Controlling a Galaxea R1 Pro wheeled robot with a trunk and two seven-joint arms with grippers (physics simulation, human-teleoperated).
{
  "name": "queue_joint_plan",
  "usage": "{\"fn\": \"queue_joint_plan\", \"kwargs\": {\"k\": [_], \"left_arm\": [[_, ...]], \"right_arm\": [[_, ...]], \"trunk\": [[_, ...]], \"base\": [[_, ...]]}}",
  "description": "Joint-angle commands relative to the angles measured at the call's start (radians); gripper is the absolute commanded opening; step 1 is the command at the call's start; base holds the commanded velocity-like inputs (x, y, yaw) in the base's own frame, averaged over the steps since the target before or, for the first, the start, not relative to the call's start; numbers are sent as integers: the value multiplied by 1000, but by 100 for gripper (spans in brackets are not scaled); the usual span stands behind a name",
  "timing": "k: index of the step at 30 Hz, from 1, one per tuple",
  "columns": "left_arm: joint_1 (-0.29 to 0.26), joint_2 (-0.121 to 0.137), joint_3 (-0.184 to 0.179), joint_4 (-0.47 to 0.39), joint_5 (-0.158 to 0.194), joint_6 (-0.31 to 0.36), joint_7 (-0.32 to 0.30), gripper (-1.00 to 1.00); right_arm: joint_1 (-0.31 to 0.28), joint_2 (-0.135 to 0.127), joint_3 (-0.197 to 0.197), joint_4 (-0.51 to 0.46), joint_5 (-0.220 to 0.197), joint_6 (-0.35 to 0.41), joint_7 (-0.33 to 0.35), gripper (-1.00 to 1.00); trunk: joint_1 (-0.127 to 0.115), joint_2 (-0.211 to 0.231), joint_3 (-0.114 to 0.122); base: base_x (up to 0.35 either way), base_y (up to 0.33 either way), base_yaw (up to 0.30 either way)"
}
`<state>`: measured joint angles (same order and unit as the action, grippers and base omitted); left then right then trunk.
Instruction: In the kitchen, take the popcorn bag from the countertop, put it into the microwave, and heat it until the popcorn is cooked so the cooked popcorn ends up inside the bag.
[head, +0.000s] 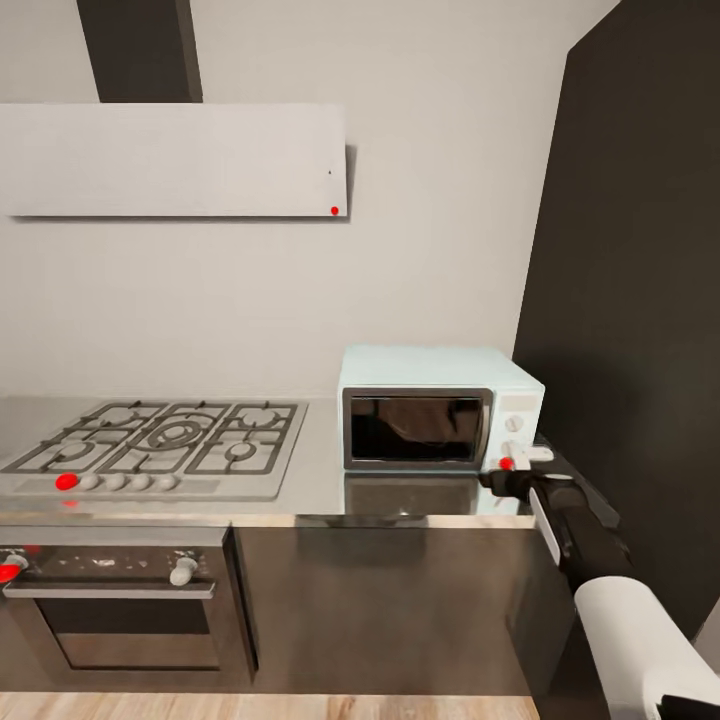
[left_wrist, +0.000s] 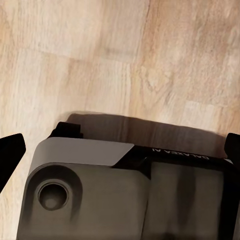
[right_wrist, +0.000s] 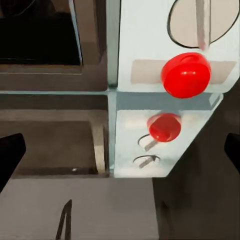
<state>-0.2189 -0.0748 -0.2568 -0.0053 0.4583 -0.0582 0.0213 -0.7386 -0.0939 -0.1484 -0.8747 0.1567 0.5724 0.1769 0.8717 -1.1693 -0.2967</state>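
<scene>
Your right gripper (head: 512, 470), fingers spread and empty, sits at the closed microwave (head: 437, 408) and its red button (right_wrist: 185, 74), so heating looks pending.

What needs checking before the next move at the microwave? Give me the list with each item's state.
1. Microwave door shut: ok.
2. Popcorn bag inside, behind the dark glass: cannot tell.
3. Right gripper up at the knob panel: ok.
4. Red button in front of the right gripper: ok.
5. Right gripper touching the button: cannot tell.
6. Left gripper out of the way, over the wooden floor: ok.
</scene>
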Motion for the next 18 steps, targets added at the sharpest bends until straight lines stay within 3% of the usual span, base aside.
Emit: {"fn": "queue_joint_plan", "kwargs": {"k": [1, 5, 18], "left_arm": [[-1, 0, -9, 1, 8, -3, 2, 100], [-1, 0, -9, 1, 9, -3, 3, 100], [-1, 1, -9, 1, 9, -3, 2, 100]], "right_arm": [[-1, -10, -2, 5, 10, -3, 28, 100], [-1, -33, -3, 12, 9, -16, 52, 100], [-1, -35, -2, 12, 12, -17, 50, 100]], "trunk": [[0, -1, -1], [0, -1, -1], [0, -1, -1]], "base": [[0, 0, 0], [0, 0, 0], [144, -121, 0]]}}
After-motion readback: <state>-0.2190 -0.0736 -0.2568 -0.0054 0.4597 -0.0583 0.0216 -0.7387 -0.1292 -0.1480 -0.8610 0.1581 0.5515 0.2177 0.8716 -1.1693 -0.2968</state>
